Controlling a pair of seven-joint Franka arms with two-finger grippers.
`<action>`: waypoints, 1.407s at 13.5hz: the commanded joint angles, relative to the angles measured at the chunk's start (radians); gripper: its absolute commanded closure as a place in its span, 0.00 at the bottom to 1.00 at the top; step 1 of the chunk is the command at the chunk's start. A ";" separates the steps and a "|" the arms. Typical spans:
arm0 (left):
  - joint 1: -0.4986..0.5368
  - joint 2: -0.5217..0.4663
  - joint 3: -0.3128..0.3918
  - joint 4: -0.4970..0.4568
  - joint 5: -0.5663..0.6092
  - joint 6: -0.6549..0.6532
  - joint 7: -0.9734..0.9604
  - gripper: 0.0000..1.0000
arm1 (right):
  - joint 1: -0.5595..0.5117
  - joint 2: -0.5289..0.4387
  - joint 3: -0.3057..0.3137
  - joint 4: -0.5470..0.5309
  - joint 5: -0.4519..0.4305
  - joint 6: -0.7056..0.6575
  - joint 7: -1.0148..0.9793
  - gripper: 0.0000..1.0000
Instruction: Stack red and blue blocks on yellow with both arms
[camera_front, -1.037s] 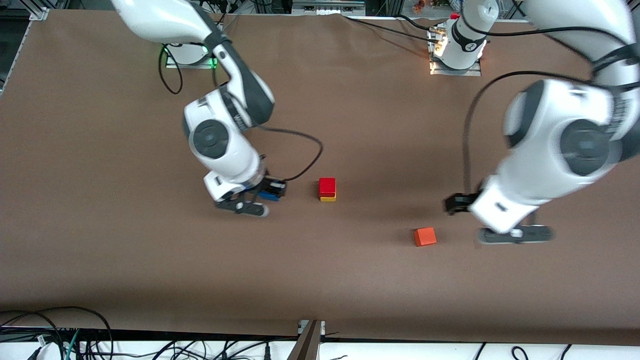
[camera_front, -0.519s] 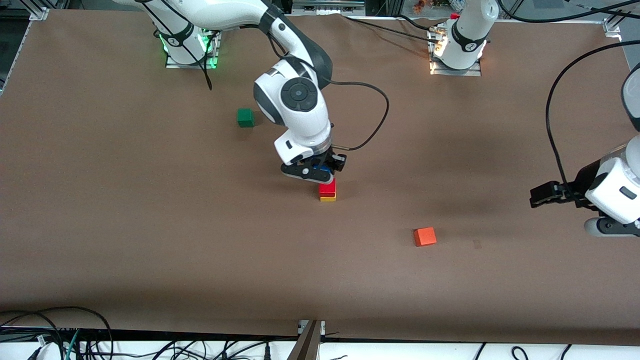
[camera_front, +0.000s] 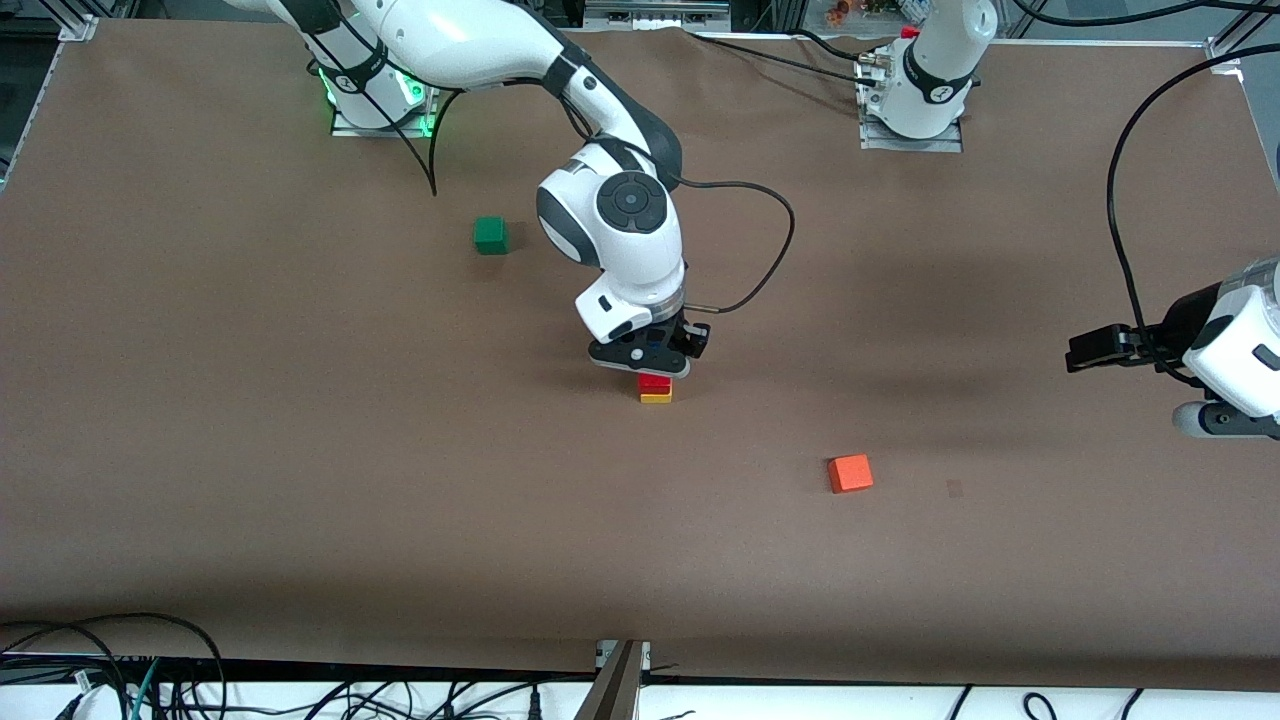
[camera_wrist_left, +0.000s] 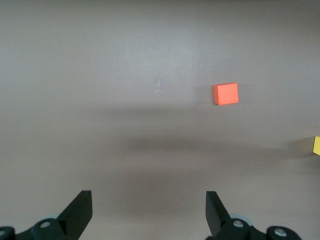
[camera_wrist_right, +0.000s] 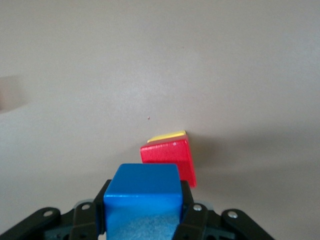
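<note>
The red block sits on the yellow block in the middle of the table. In the right wrist view the red block covers most of the yellow block. My right gripper is shut on the blue block and holds it just over the red block. The blue block is hidden in the front view. My left gripper is open and empty, up over the left arm's end of the table. The yellow block's edge shows in the left wrist view.
An orange-red cube lies nearer to the front camera than the stack, toward the left arm's end; it shows in the left wrist view. A green cube lies farther from the camera, toward the right arm's end.
My right gripper has carried the blue block from the right arm's side to over the red-on-yellow stack. My left arm has pulled away toward its end of the table.
</note>
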 joint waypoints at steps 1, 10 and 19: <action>-0.003 -0.161 -0.008 -0.222 -0.012 0.082 -0.001 0.00 | 0.013 0.032 -0.011 0.042 -0.050 0.017 0.009 0.56; 0.000 -0.310 -0.008 -0.494 -0.015 0.223 -0.044 0.00 | 0.011 0.029 -0.011 0.039 -0.093 0.005 -0.006 0.53; 0.011 -0.292 -0.007 -0.470 -0.015 0.230 -0.033 0.00 | 0.005 0.016 -0.010 0.041 -0.089 -0.059 -0.027 0.50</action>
